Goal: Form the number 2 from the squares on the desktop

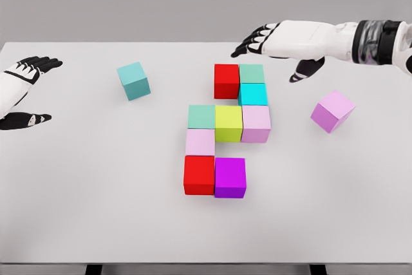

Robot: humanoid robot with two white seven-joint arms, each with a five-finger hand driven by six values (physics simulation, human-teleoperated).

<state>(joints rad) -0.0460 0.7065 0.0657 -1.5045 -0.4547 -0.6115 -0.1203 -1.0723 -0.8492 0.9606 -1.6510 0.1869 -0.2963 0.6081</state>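
Resting at the far left edge of the table, the left hand lies with its fingers spread and holds nothing; I judge it waits while the other arm works.

Next to the right stands a teal cube, alone and slightly turned, well apart from the group.

In the middle is the unfinished figure, nine cubes touching each other. Its bottom row has a red cube and a purple cube. Above the red one sits a pale pink cube. The middle row has a mint cube, a yellow-green cube and a light pink cube. Above that one comes a cyan cube, and the top row has a second red cube and a second mint cube.

A lilac cube sits tilted at the right, apart from the figure.

Above the table's far side, the right hand hovers with fingers loosely spread, holding nothing.

In total I count eleven cubes. Probably the two loose ones should complete the top and bottom rows.
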